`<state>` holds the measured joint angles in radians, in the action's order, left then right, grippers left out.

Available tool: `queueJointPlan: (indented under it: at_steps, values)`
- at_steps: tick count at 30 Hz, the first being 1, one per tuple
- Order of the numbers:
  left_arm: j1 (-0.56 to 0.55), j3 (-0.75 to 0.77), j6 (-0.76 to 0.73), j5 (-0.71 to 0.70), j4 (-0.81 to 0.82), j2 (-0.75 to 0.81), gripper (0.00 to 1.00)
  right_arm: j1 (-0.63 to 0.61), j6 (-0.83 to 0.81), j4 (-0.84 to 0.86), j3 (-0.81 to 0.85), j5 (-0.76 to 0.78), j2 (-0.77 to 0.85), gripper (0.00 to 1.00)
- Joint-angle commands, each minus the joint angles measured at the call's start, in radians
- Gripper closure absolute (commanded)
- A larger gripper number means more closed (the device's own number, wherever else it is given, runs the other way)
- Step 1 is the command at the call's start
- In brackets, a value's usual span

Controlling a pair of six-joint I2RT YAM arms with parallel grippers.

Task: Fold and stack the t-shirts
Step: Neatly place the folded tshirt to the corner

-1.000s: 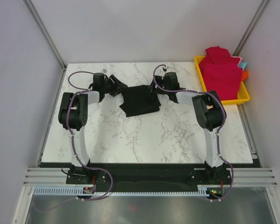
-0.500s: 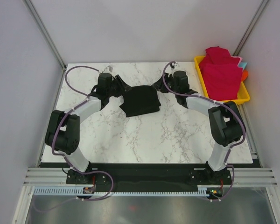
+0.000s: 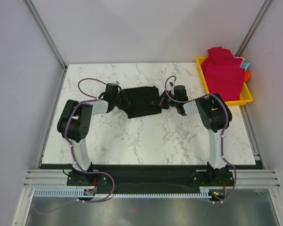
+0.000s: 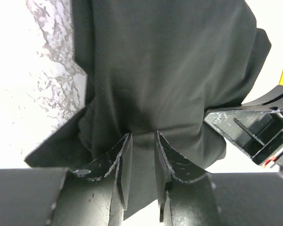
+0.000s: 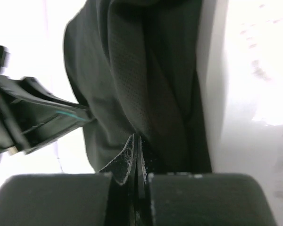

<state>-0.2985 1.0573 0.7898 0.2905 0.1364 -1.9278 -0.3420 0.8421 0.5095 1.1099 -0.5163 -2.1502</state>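
The black t-shirt point(image 3: 140, 100) lies folded into a rough rectangle at the back middle of the marble table point(image 3: 146, 141). My left gripper point(image 3: 124, 100) is at its left edge. In the left wrist view this gripper point(image 4: 141, 137) is open a narrow way, with a strip of the black t-shirt point(image 4: 170, 70) between the jaws. My right gripper point(image 3: 158, 101) is at the shirt's right edge. In the right wrist view it point(image 5: 137, 139) is shut, its tips pinching a fold of the black t-shirt point(image 5: 132, 70). The red t-shirts point(image 3: 222, 73) are piled in the tray at the back right.
The yellow tray point(image 3: 247, 98) sits at the table's back right corner, beside the right wall. The two grippers face each other across the shirt, about a shirt's width apart. Grey walls close the table in at the left, back and right.
Both grippers have come down to the shirt's left and right edges. The right one has shut on the cloth. The left jaws have narrowed, and the shirt lies about as wide as before.
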Motion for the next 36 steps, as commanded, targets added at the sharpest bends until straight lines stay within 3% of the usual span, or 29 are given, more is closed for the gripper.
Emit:
queueJointPlan:
  at_steps: [1,4,14,21,26,30,33,36]
  values:
    - [0.016,0.035,0.035,0.002,-0.008,-0.037,0.68,0.064,0.146,0.191,-0.053,-0.073,-0.071,1.0]
    - [0.018,0.053,0.043,0.022,-0.018,-0.06,0.7,0.064,0.127,0.184,-0.047,-0.057,-0.053,1.0]
    - [0.016,0.049,-0.014,0.007,0.032,0.087,0.67,0.055,0.009,0.115,-0.006,0.004,0.133,0.92]
    - [0.022,0.158,0.022,-0.002,-0.003,0.027,0.67,0.051,0.028,0.061,0.151,-0.008,-0.005,0.93]
    - [0.042,0.265,0.052,-0.002,-0.034,-0.115,0.67,0.066,0.06,0.011,0.295,0.009,-0.143,0.97]
    - [0.081,0.351,0.081,0.015,-0.069,-0.229,0.68,0.106,0.104,0.009,0.317,0.039,-0.221,0.99]
    - [0.105,0.397,0.095,0.032,-0.075,-0.289,0.68,0.129,0.109,0.009,0.311,0.052,-0.223,0.97]
    - [0.108,0.414,0.075,0.052,-0.089,-0.29,0.66,0.129,0.097,0.021,0.295,0.05,-0.191,0.85]
